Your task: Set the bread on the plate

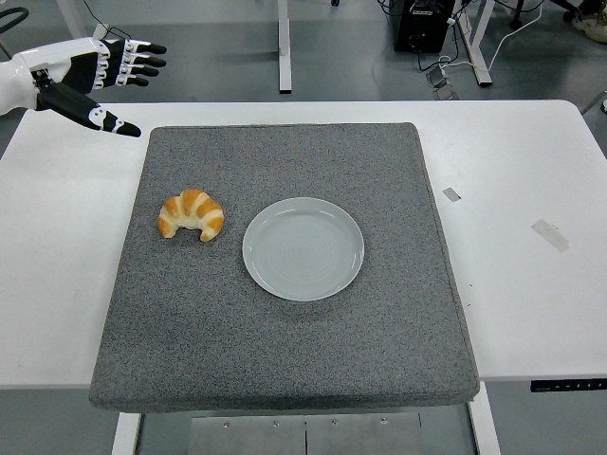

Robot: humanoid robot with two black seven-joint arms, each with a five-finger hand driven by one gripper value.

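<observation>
A golden croissant (192,215) lies on the left part of a grey mat (285,360), its tips pointing toward the near edge. Just to its right sits an empty pale grey plate (303,248), a small gap between the two. My left hand (112,87) hovers over the table's far left corner, above and to the left of the croissant, well apart from it. Its fingers (142,59) are spread and hold nothing, the thumb pointing down toward the mat's corner. The right hand is out of view.
The mat rests on a white table (531,284). Two small pieces of tape (551,234) stick to the table at the right. Beyond the far edge are table legs (285,47) and a black box with cables on the floor.
</observation>
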